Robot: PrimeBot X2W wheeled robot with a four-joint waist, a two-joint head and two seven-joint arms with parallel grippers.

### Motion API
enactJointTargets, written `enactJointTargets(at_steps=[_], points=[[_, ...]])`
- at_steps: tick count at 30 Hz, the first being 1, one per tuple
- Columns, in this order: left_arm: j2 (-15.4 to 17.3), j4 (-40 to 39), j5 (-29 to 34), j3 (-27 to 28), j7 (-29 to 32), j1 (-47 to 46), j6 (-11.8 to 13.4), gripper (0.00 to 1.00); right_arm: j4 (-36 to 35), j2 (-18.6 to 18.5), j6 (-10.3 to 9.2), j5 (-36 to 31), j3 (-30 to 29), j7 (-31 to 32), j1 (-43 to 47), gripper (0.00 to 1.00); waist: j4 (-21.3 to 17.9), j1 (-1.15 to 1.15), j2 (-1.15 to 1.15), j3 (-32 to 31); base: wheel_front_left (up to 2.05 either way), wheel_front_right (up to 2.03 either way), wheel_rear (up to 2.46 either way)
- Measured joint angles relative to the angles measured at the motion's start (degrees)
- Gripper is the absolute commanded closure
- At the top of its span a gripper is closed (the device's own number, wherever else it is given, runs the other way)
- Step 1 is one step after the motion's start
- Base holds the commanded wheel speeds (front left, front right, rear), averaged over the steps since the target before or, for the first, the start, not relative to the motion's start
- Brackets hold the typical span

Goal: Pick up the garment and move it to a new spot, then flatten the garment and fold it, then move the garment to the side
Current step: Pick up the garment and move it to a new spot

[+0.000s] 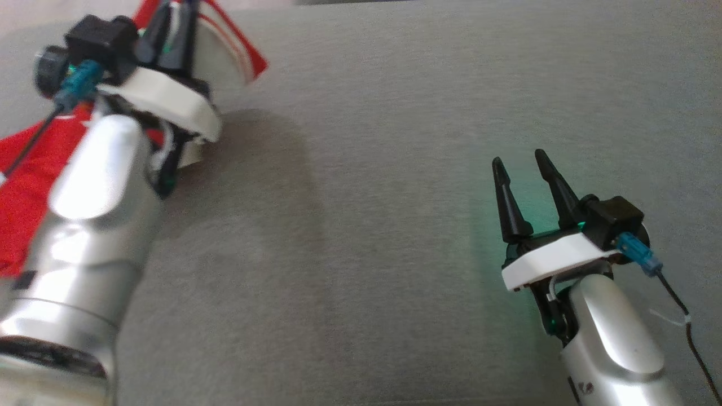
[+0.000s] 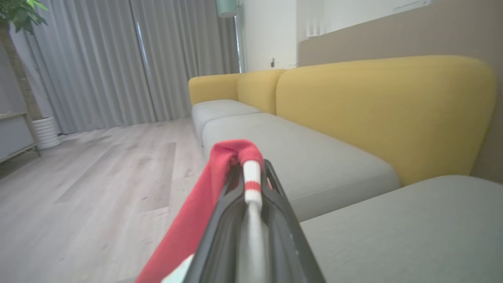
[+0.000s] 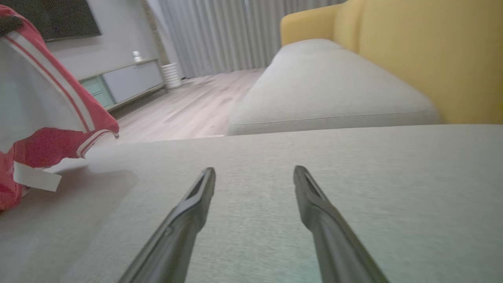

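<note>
The garment (image 1: 25, 186) is red and white with thin red stripes, and it hangs at the far left of the head view. My left gripper (image 1: 172, 20) is shut on a bunched red-and-white edge of it, holding it up off the grey cushion. In the left wrist view the garment (image 2: 232, 151) is pinched between the closed tips of the left gripper (image 2: 251, 167) and drapes down to the left. My right gripper (image 1: 520, 160) stands open and empty low over the cushion at the right. The right wrist view has the garment (image 3: 43, 118) hanging off to the left of the right gripper (image 3: 254, 173).
The grey seat cushion (image 1: 372, 169) spreads under both arms. A yellow sofa back (image 2: 377, 110) rises behind a row of grey cushions. Wooden floor (image 2: 98, 177), grey curtains (image 2: 98, 59) and a low cabinet (image 3: 125, 80) lie beyond the cushion's edge.
</note>
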Motion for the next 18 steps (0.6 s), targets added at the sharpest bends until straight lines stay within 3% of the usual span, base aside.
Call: enactJointTargets(at_steps=[11,14,15,16,17,18], points=[[-11.7,-1.6,-3.4,-6.8,-1.5,3.5,0.0,1.00,-0.8,0.1,0.00,0.8,0.8,0.0,0.1,0.00,-12.9,0.00,0.00,-1.5,0.00,0.00,0.00],[-12.9,-1.6,-4.3,-8.6,-2.0,5.2,0.0,1.00,-1.0,0.1,0.00,0.8,1.0,0.0,0.2,0.00,-15.2,0.01,0.00,-1.5,0.00,0.00,0.00],[-12.9,-1.4,-4.3,-9.1,-2.0,6.0,0.0,0.91,-1.1,0.1,0.00,0.8,1.0,0.0,0.2,0.00,-15.7,0.01,0.00,-1.5,0.00,0.00,0.00],[-12.9,-1.3,-4.3,-9.5,-2.0,6.8,0.2,0.22,-1.1,0.1,0.00,0.8,1.0,0.0,0.2,0.00,-16.1,0.01,0.00,-1.5,0.00,0.00,0.00],[-12.9,-1.2,-4.3,-10.1,-2.1,7.8,0.6,0.00,-1.2,0.1,0.00,0.9,1.0,0.0,0.3,0.00,-16.2,0.02,0.00,-1.6,0.00,0.00,0.00],[-12.9,-1.2,-4.4,-10.3,-2.2,9.1,1.2,0.00,-1.2,0.1,0.00,1.2,1.0,0.0,0.3,0.00,-16.2,0.01,0.00,-1.8,0.00,0.00,0.00]])
